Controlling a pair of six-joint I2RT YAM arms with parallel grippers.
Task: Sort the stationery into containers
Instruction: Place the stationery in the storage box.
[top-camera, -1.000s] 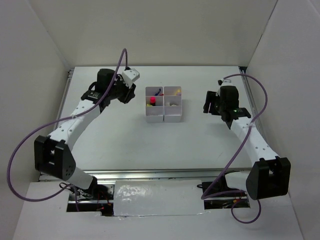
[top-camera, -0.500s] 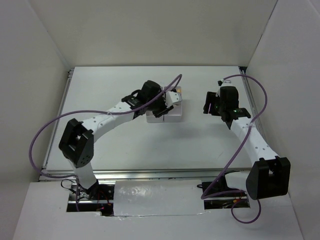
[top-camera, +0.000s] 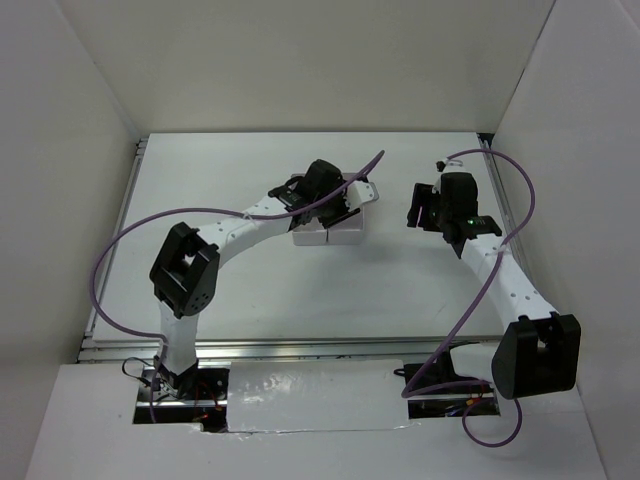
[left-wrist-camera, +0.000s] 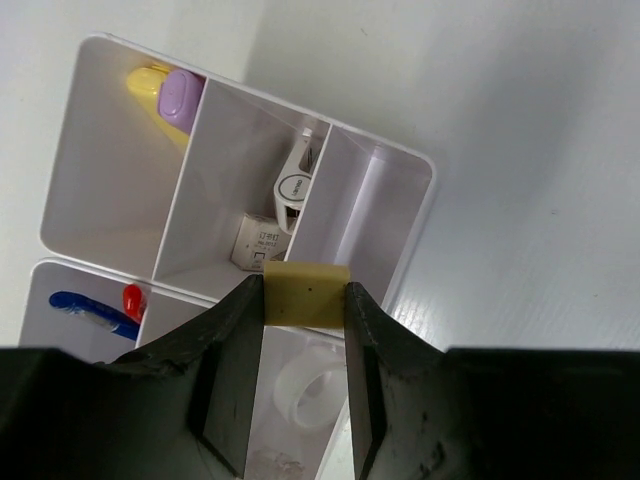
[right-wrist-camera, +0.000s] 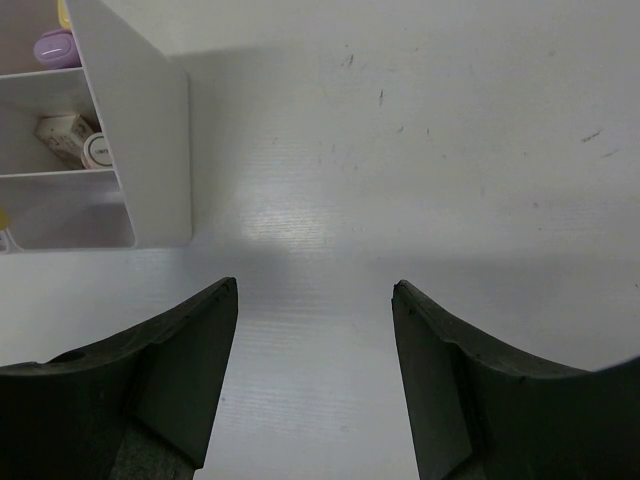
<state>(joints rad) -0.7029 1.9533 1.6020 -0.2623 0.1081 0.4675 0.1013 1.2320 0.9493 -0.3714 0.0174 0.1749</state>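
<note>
1. Item in hand. The tan eraser (left-wrist-camera: 306, 294) is a small rectangular block with a flat, matte, yellowish-tan face and square edges. The left gripper (left-wrist-camera: 303, 300) pinches it. One black finger presses each short side, and the block sits right at the fingertips.

2. Position. The eraser hangs above the container (left-wrist-camera: 424, 196), a white block of square open-topped compartments in two columns, standing on the table (top-camera: 250, 280). It is over the wall between the two columns, about level with the divider between the near and middle compartments of the right column. Whether it touches that wall cannot be told.

3. Contents, near to far.
- Left column: a clear tape ring (left-wrist-camera: 310, 378) lies below the fingers. In the far compartment lies a blue pen (left-wrist-camera: 88, 304) with a red piece (left-wrist-camera: 131, 297) beside it.
- Right column: the middle compartment holds two small white items (left-wrist-camera: 262, 243). In the far compartment a lilac tube (left-wrist-camera: 180, 98) lies against a yellow item (left-wrist-camera: 148, 80).

4. The right gripper (right-wrist-camera: 315, 330) has its jaws spread wide over the table surface. It is to the right of the container and apart from it.

5. Change. One second ago the left arm reached over the table, with its gripper just left of the container. Half a second ago its wrist was over the container, and it now reaches slightly farther right. The right arm has not moved.
</note>
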